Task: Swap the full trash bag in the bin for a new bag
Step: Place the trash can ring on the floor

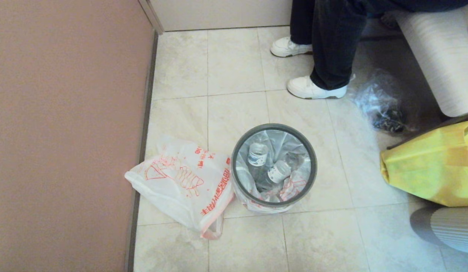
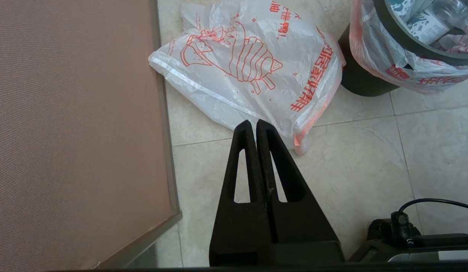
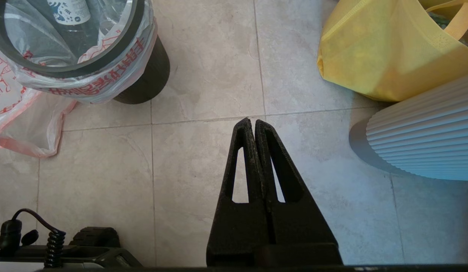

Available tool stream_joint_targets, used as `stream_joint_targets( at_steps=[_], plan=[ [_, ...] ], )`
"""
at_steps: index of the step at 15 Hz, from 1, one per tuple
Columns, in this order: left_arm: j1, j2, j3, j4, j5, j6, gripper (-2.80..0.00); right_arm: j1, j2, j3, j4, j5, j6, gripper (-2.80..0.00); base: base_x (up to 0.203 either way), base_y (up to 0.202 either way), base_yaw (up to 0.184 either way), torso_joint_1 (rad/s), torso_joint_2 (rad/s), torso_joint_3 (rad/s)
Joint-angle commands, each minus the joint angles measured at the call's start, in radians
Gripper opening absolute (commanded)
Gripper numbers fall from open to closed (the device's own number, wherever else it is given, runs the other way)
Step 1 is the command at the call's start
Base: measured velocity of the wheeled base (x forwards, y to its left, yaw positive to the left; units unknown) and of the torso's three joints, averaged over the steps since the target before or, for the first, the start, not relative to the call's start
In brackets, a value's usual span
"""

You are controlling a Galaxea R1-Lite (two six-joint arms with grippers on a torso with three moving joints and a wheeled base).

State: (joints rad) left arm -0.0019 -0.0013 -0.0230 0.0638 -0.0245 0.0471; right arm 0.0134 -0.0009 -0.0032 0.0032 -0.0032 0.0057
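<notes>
The bin point(image 1: 311, 158) stands on the tiled floor with a dark grey ring rim. Inside it sits the full trash bag point(image 1: 290, 187), translucent white with red print, holding clear water bottles point(image 1: 257, 154); its edge folds over the rim point(image 3: 86, 81). The new bag point(image 1: 181, 181) lies flat on the floor to the bin's left, white with a red drawing and pink-orange handles point(image 2: 311, 121). My left gripper point(image 2: 254, 122) is shut and empty, hanging just short of the new bag's near edge. My right gripper point(image 3: 252, 121) is shut and empty over bare tiles, to the right of the bin. Neither arm shows in the head view.
A brown panel wall point(image 1: 67, 132) runs along the left. A person's legs and white shoes point(image 1: 317, 87) stand beyond the bin. A clear plastic bag point(image 1: 381, 104), a yellow fabric bag point(image 1: 426, 166) and a ribbed white object point(image 1: 451, 226) sit at the right.
</notes>
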Motion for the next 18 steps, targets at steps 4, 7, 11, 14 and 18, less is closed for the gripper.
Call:
stream_joint_targets(
  at_steps=[4,7,11,14,18],
  plan=[
    [0.000,0.001,0.000,0.001,0.000,0.000,-2.80,0.000,0.001,0.000,0.000,0.000,0.000,-2.80,0.000,0.000,0.000,0.000,0.00,0.000],
    [0.000,0.001,0.000,0.001,0.000,0.000,-2.80,0.000,0.003,-0.001,0.007,0.000,0.000,-2.80,0.000,0.000,0.000,0.000,0.00,0.000],
    [0.000,0.001,0.000,0.001,0.000,0.000,-2.80,-0.001,0.014,-0.003,0.009,0.004,-0.021,-2.80,0.000,0.000,0.000,0.000,0.00,0.000],
    [0.000,0.001,0.000,0.001,0.000,0.000,-2.80,-0.001,0.016,-0.040,0.012,0.009,-0.061,-2.80,0.000,0.000,0.000,0.000,0.00,0.000],
    [0.000,0.001,0.000,0.001,0.000,0.000,-2.80,0.001,0.182,-0.236,0.036,0.007,-0.062,-2.80,0.000,0.000,0.000,0.000,0.00,0.000]
  ],
)
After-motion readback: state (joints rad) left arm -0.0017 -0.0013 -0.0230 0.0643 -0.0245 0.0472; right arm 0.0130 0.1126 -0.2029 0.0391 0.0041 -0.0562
